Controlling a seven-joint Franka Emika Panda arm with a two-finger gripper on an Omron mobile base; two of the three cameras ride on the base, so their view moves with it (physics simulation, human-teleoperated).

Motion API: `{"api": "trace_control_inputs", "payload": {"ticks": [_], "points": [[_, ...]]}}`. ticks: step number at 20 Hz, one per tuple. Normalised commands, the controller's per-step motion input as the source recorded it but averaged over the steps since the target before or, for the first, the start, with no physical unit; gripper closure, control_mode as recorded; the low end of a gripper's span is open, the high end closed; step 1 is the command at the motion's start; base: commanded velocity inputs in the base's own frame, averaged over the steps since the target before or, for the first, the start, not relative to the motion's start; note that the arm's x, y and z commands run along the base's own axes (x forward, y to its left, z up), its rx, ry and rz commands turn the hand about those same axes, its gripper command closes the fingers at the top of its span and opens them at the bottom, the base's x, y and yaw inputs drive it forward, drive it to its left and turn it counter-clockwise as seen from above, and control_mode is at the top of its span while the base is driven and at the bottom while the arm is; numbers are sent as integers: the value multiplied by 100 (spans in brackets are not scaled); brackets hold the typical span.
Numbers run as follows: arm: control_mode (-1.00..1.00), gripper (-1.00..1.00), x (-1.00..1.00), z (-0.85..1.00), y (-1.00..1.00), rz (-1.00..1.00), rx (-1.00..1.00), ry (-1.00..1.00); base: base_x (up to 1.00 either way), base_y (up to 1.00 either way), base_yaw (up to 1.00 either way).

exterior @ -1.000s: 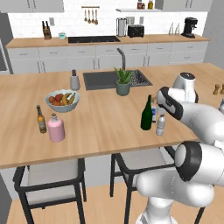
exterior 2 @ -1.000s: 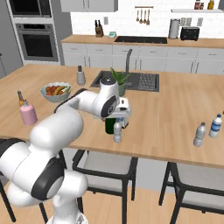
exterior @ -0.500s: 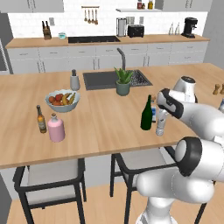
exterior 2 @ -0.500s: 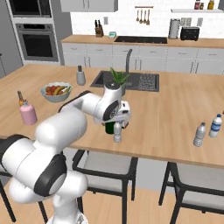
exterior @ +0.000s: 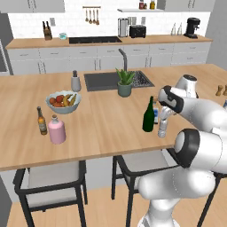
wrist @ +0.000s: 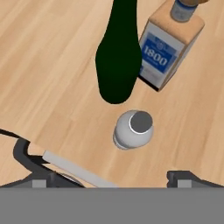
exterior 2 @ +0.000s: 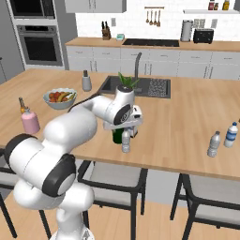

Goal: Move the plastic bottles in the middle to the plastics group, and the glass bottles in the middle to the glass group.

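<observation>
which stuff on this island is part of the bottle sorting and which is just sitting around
Job: small clear bottle, green wine bottle, blue-labelled bottle, plastics group, brown beer bottle, pink flask.

Lying about: fruit bowl, potted plant, shakers.

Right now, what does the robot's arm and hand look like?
The arm is glossy white, built of rounded, bulbous segments with dark grey bands at the joints. The hand is a white block with a dark round face, ending in two small dark fingers. No cables show.
</observation>
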Motion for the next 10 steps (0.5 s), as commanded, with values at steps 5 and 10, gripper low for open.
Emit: {"api": "trace_control_inputs", "payload": {"ticks": [5, 10], "points": [[-100, -100, 3, -8, -9, 0, 0, 1, 0, 0, 0], [-100, -100, 13, -20, 0, 5, 0, 0, 0, 0, 0]]}}
